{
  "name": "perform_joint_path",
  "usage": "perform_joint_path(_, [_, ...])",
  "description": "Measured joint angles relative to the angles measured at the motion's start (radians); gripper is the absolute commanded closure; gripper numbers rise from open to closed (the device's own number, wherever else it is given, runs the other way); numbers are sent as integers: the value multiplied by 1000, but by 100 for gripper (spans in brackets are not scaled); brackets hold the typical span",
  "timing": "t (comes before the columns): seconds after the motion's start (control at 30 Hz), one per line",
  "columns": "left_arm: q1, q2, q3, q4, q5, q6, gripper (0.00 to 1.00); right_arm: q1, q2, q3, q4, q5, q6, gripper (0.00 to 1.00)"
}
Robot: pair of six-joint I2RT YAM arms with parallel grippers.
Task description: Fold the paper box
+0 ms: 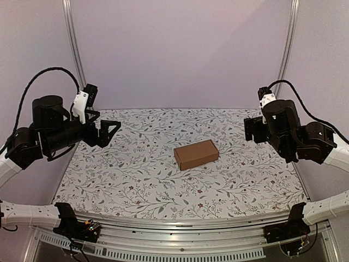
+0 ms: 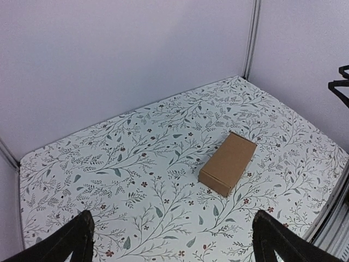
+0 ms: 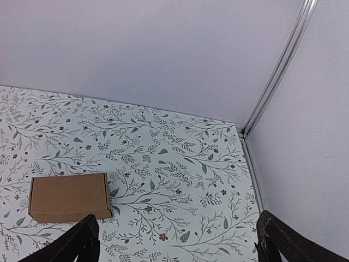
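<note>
I look over a table (image 1: 136, 180) whose top is white, printed with grey-green leafy sprigs and small red flowers; behind it stands a plain, pale lilac back wall (image 1: 180, 49), and side panels of the same colour close in both sides; a left post (image 1: 74, 49) and a right post (image 1: 288, 43), both silvery metal, run up the back corners; a metal rail (image 1: 180, 236) lines the near edge; the light is soft and even.
</note>
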Motion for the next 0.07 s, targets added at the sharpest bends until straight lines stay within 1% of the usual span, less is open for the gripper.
perform_joint_path(0.07, [0, -2, 0, 3, -1, 1, 1, 0, -1, 0, 8, -11, -13, 1])
